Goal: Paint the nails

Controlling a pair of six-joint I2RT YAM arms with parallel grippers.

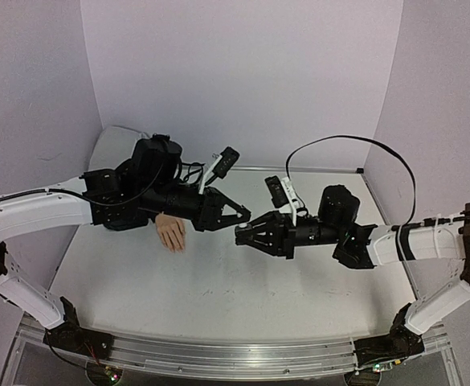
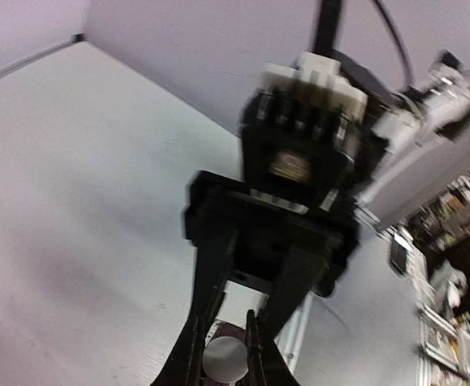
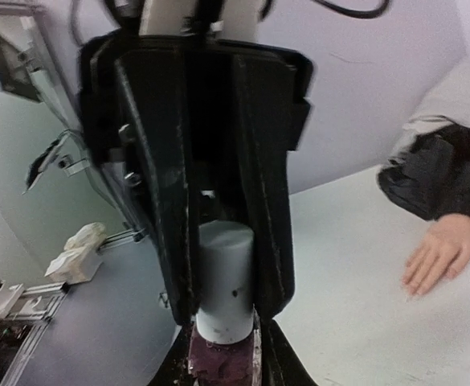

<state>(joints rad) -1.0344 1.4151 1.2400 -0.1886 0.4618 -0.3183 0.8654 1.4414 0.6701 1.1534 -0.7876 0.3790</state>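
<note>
The peach mannequin hand (image 1: 171, 233) lies palm down on the white table (image 1: 218, 297), its black sleeve under my left arm. It also shows in the right wrist view (image 3: 435, 253). Its nails are too small to make out. My two grippers meet tip to tip in mid-air right of the hand. My right gripper (image 1: 239, 236) (image 3: 222, 366) is shut on the dark purple body of a small polish bottle (image 3: 218, 371). My left gripper (image 1: 247, 217) (image 2: 225, 362) is shut on its white cap (image 3: 225, 273), seen end-on in the left wrist view (image 2: 225, 359).
Lilac walls close the table at the back and on both sides. A metal rail (image 1: 218, 354) runs along the near edge. A black cable (image 1: 355, 141) loops above the right arm. The black sleeve (image 3: 435, 177) lies bunched behind the hand.
</note>
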